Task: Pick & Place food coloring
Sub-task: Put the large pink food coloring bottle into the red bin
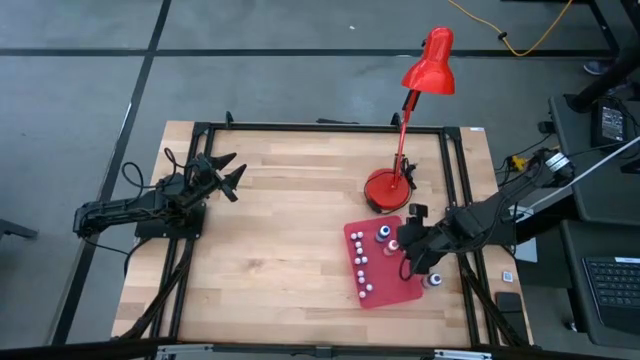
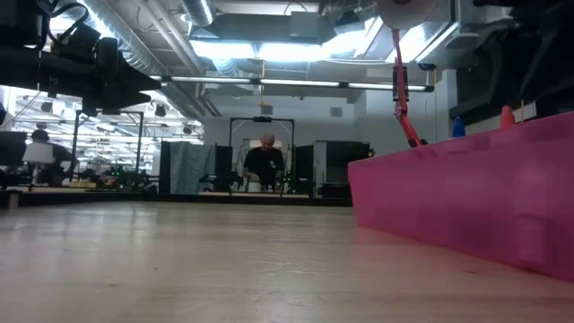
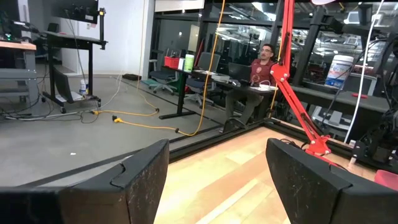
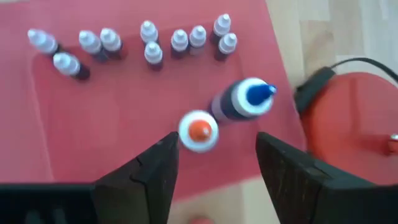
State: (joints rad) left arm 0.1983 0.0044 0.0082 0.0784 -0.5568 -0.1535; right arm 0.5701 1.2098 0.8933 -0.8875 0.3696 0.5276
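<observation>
- The left gripper (image 1: 232, 172) is seen at about 9 o'clock on the tabletop (image 1: 280, 250), near the left edge; its fingers are spread wide and nothing is held or touched.
- In the left wrist view, bare wood and the frame rail are seen between the spread fingers (image 3: 143, 180), with the room beyond.
- A wide stretch of bare wood lies open between the left gripper and the red mat (image 1: 395, 292); nothing stands in it.
- The red mat is placed at about 4 o'clock on the tabletop, close to the right edge rail and the front edge.
- The food coloring (image 1: 362, 270) is set on the mat: a column of small pale-capped bottles along its left part, with larger bottles toward 3 o'clock of them.
- The red desk lamp (image 1: 385, 190) stands just at 12 o'clock of the mat, its base close to the mat's far edge.
- The right gripper (image 1: 412, 258) is held over the mat's right part, with its fingers parted and nothing pinched.
- In the right wrist view, an orange-tipped bottle (image 4: 198, 131) and a blue-tipped bottle (image 4: 244, 99) are seen upright between the parted fingers (image 4: 146, 171), touching each other or nearly so.
- One more bottle (image 1: 434, 281) stands just off the mat's right edge, beside the rail.
</observation>
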